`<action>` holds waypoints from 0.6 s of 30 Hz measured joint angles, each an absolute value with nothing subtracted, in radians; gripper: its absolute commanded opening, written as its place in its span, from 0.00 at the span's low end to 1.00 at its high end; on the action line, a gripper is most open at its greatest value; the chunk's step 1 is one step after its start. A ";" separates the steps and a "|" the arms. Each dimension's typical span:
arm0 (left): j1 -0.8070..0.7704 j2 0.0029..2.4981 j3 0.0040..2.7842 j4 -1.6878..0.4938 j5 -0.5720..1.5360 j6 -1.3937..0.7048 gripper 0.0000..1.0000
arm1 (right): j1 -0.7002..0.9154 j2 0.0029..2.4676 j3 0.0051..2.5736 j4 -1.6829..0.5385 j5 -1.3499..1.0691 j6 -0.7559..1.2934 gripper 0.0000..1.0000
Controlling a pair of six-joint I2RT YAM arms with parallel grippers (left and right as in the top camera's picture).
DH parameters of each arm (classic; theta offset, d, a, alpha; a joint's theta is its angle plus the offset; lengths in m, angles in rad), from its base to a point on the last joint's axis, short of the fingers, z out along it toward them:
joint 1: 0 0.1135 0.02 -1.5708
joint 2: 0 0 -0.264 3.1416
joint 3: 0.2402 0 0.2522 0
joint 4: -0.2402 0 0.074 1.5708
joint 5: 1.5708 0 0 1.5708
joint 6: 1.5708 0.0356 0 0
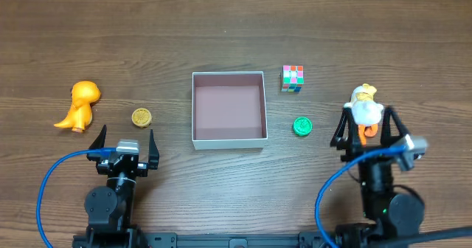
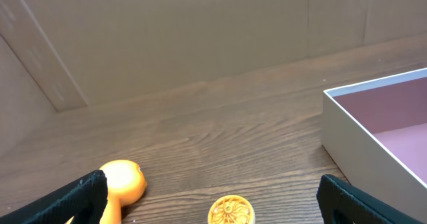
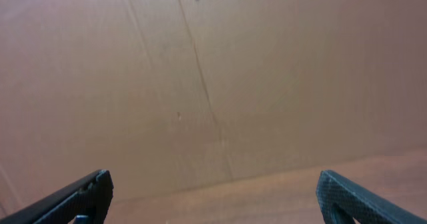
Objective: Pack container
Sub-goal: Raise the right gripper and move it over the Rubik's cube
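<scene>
The container (image 1: pixel 228 139), a shallow square box with white walls and a dull pink inside, sits mid-table; its corner (image 2: pixel 350 134) shows in the left wrist view. My left gripper (image 1: pixel 127 132) (image 2: pixel 212 187) is open near the front edge. A yellow ribbed disc (image 1: pixel 141 117) (image 2: pixel 231 211) lies just ahead of it, and an orange dinosaur toy (image 1: pixel 80 104) (image 2: pixel 123 181) lies to its left. My right gripper (image 1: pixel 367 110) (image 3: pixel 212 184) is open. Seen from above, a white duck toy (image 1: pixel 365 112) lies between its fingers; the right wrist view does not show it.
A multicoloured cube (image 1: pixel 293 77) stands right of the container's far corner. A green disc (image 1: pixel 302 125) lies between the container and the right gripper. Brown cardboard walls close off the back of the wooden table (image 1: pixel 236 26).
</scene>
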State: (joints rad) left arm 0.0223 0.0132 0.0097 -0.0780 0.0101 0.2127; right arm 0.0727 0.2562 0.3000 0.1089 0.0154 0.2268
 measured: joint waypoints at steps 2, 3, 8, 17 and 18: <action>0.022 0.013 0.010 -0.078 0.010 0.213 1.00 | 0.073 0.338 0.391 0.030 0.016 0.220 1.00; 0.022 0.013 0.010 -0.078 0.010 0.213 1.00 | 0.073 0.387 0.442 -0.017 0.015 0.216 1.00; 0.022 0.013 0.010 -0.078 0.010 0.213 1.00 | 0.073 0.697 0.785 -0.425 0.015 0.204 1.00; 0.022 0.013 0.009 -0.076 0.010 0.212 1.00 | 0.073 1.190 1.390 -1.002 -0.001 0.093 1.00; 0.022 0.013 0.009 -0.076 0.010 0.213 1.00 | 0.073 1.224 1.434 -1.032 -0.001 0.087 1.00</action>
